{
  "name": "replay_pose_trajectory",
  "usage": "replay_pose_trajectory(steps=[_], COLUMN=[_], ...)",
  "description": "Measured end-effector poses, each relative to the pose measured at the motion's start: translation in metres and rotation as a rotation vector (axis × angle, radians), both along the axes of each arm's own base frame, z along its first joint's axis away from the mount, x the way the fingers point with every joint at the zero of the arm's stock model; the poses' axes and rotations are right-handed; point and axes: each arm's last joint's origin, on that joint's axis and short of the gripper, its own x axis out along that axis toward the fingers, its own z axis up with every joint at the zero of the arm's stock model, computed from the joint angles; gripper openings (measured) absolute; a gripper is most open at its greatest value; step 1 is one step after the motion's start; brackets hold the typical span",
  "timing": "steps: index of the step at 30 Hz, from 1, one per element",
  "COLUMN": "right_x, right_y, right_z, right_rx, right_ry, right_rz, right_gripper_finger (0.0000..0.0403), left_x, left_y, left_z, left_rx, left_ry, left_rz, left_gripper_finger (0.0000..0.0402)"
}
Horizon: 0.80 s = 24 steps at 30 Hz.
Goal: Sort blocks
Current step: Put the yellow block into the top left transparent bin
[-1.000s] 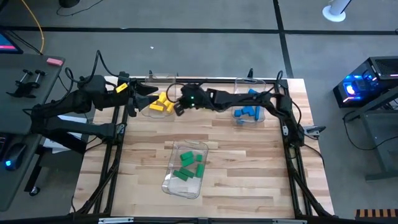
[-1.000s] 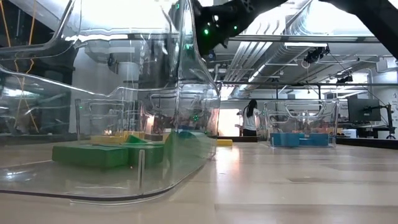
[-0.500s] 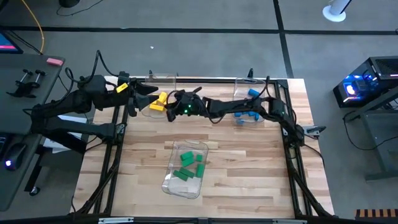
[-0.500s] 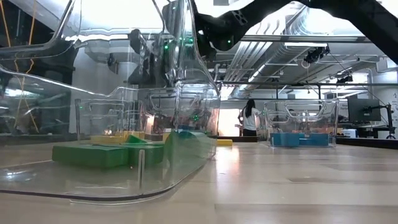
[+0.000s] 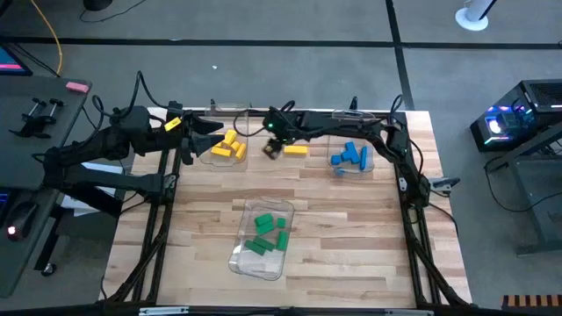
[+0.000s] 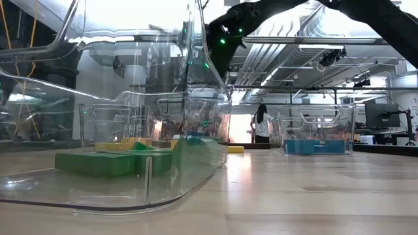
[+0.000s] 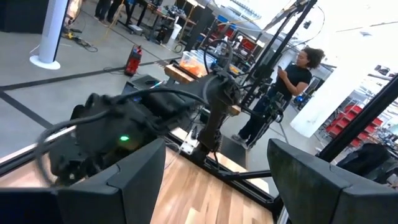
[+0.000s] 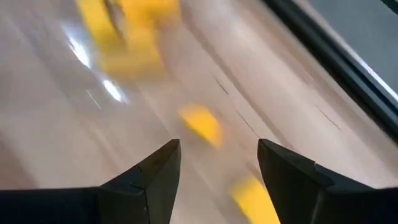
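Wooden desk (image 5: 351,228) carries two loose yellow blocks (image 5: 295,150) near its far edge, long axes along that edge, just beside the right gripper (image 5: 272,149), jaws parted and empty; left gripper (image 5: 200,140), likewise spread, waits at the far-left corner.

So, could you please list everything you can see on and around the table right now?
Yellow blocks: several, in the clear bin at the table's far left.
Loose yellow blocks: two, on bare wood between the far bins.
Blue blocks: several, in the clear bin at the far right.
Green blocks: several, in the clear bin at the table's middle.
Wooden table: one, light planks.
People: several, standing around the room.
Left gripper: open, waiting by the yellow bin.
Right gripper: open, empty, beside the loose yellow blocks.
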Motion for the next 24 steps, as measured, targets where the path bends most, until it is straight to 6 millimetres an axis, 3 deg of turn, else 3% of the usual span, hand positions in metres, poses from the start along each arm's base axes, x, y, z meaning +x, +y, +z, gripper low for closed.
replay_pose_trajectory(steps=[4,8,17,24], right_x=[-0.024,-0.039,-0.046,-0.045], right_y=[-0.015,-0.028,-0.040,-0.041], right_z=[-0.008,-0.012,-0.038,-0.066], right_rx=[0.026,0.104,0.246,0.211], right_ry=[0.226,0.304,0.276,0.377], right_rz=[0.071,0.133,0.284,0.305], right_gripper_finger=[0.0210,0.0209,0.0208,0.0208], left_x=[0.000,0.000,0.000,0.000], left_y=[0.000,0.000,0.000,0.000], left_z=[-0.001,-0.001,-0.001,-0.001], left_rx=[-0.002,-0.002,-0.026,-0.026], left_ry=[0.012,0.012,0.007,0.008], left_rz=[0.000,0.000,0.001,0.002], left_gripper_finger=[0.0270,0.0270,0.0270,0.0270])
